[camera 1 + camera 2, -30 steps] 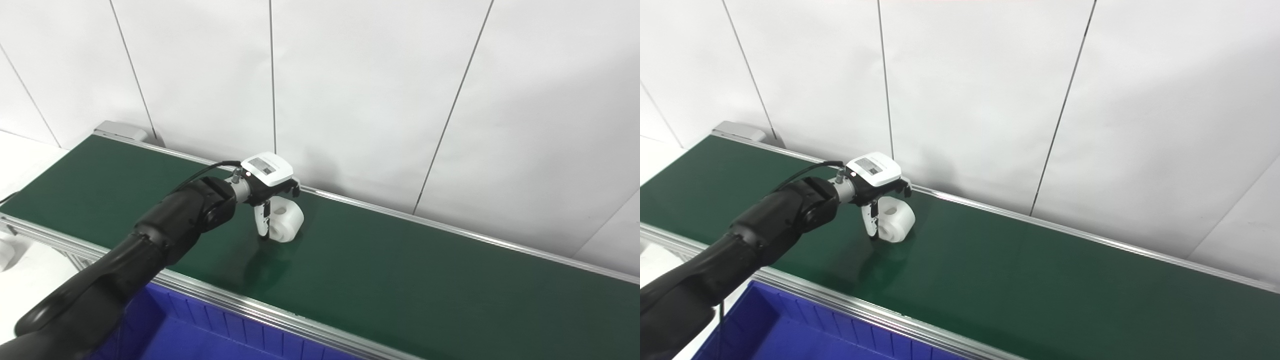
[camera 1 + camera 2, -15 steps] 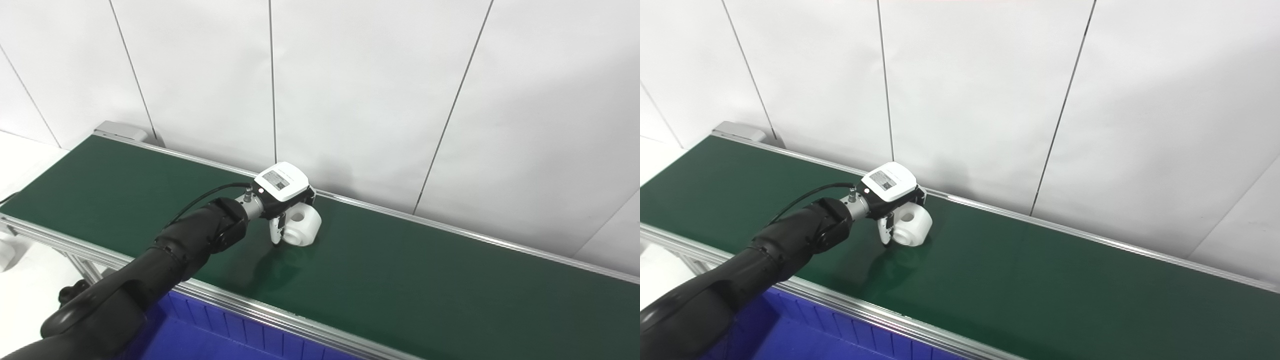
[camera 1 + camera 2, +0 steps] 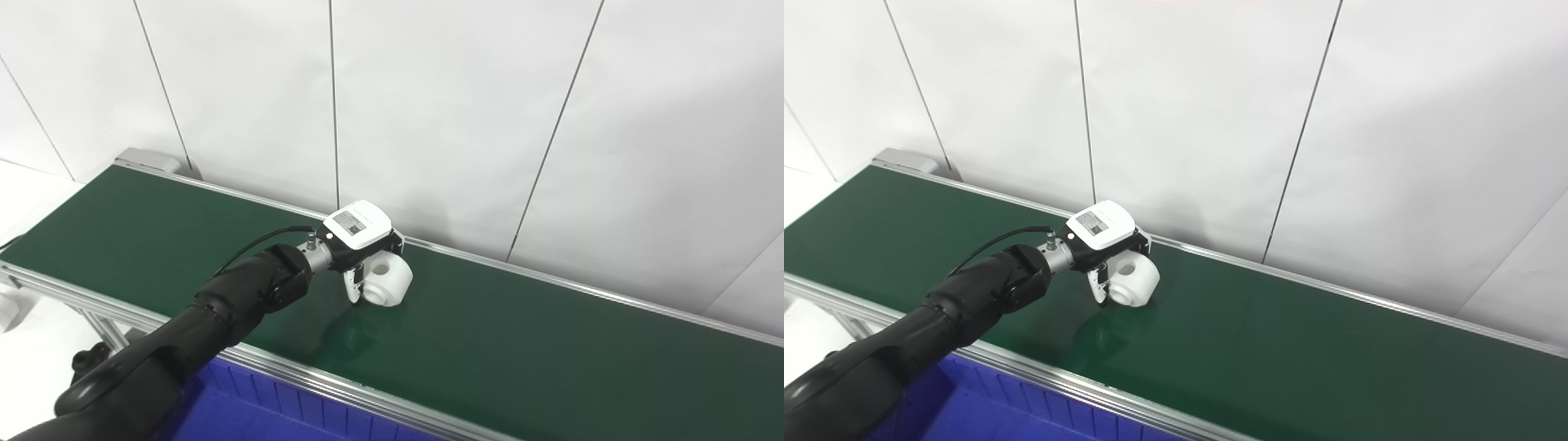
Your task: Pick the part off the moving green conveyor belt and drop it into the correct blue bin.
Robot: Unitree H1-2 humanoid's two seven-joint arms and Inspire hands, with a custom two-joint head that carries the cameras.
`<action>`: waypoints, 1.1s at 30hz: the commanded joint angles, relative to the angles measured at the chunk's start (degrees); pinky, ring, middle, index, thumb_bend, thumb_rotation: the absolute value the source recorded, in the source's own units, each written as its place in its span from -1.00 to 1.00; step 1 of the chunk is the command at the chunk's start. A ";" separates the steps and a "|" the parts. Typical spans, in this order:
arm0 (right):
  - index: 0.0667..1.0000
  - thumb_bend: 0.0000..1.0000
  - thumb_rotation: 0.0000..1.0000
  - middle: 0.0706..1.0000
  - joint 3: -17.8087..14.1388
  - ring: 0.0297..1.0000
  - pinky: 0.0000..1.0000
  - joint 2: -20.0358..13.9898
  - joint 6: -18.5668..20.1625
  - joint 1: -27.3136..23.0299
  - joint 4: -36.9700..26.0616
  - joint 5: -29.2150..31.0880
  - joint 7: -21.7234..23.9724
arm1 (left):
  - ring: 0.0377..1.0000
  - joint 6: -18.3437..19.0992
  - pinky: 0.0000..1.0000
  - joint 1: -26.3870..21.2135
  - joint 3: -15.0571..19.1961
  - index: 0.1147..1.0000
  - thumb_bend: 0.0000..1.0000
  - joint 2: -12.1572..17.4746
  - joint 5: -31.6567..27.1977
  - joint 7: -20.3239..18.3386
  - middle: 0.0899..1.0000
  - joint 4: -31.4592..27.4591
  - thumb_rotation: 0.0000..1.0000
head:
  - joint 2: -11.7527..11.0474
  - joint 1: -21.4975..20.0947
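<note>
white plastic is what catches the eye first: a stubby round part (image 3: 386, 282) with a hole through its middle, sitting on the dark green conveyor belt (image 3: 520, 343) close to the belt's far rail. it lies on its side, with the holed face turned up and toward the cameras. the left hand (image 3: 362, 245) is draped over it from the 9 o'clock side, its white back plate with a small printed label facing up. one white finger (image 3: 352, 289) comes down the near-left face of the part and reaches the belt, and dark fingertips hook over the part's far top edge at about 1 o'clock. the fingers look wrapped around the part, touching it, though the part's underside seems to rest on the belt and i cannot tell how firm the hold is.

the black left arm (image 3: 202, 318) comes up from the 7 o'clock corner and crosses the near rail (image 3: 343, 384), with a thin black cable looping over the wrist. a faint reflection of hand and part shows on the belt just at 6 o'clock of them.

below the near rail, along the bottom edge, sits a blue bin (image 3: 986, 407) with ribbed inner walls, partly covered by the arm. the belt runs from 10 o'clock down to 4 o'clock, and behind it stands a wall of white panels (image 3: 441, 104) with thin dark seams. the right hand is nowhere to be seen.
</note>
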 commanded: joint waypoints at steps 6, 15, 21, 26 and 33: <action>1.00 0.77 0.99 1.00 -0.72 0.98 1.00 -0.30 -2.71 1.86 -4.98 1.45 1.59 | -0.36 3.96 -0.49 5.18 8.60 -0.12 0.04 7.74 -9.95 -14.73 -0.17 -30.46 -1.00 | 2.28 6.70; 1.00 0.57 1.00 1.00 -1.67 1.00 1.00 -0.86 1.75 3.11 -10.71 4.41 4.14 | -0.51 14.76 -0.62 22.49 19.98 -0.09 0.03 9.93 -15.24 -27.47 -0.28 -54.77 -1.00 | 9.34 14.95; 1.00 0.48 1.00 1.00 -1.95 1.00 1.00 -0.90 3.75 3.34 -13.61 5.55 5.28 | -0.52 18.72 -0.62 34.28 24.43 -0.07 0.03 9.22 -15.34 -32.73 -0.29 -64.82 -1.00 | 12.87 17.87; 1.00 0.59 1.00 1.00 -2.16 0.99 1.00 -0.80 5.31 3.95 -15.66 5.47 5.76 | -0.62 18.47 -0.68 48.73 27.27 -0.15 0.05 6.69 -10.56 -29.99 -0.18 -68.23 -1.00 | 14.60 18.65; 1.00 0.67 1.00 1.00 -2.71 0.96 1.00 -1.12 4.90 4.59 -15.86 6.17 6.21 | -0.61 13.75 -0.68 57.20 28.51 -0.16 0.05 3.88 -5.83 -20.24 -0.16 -59.16 -1.00 | 15.02 16.23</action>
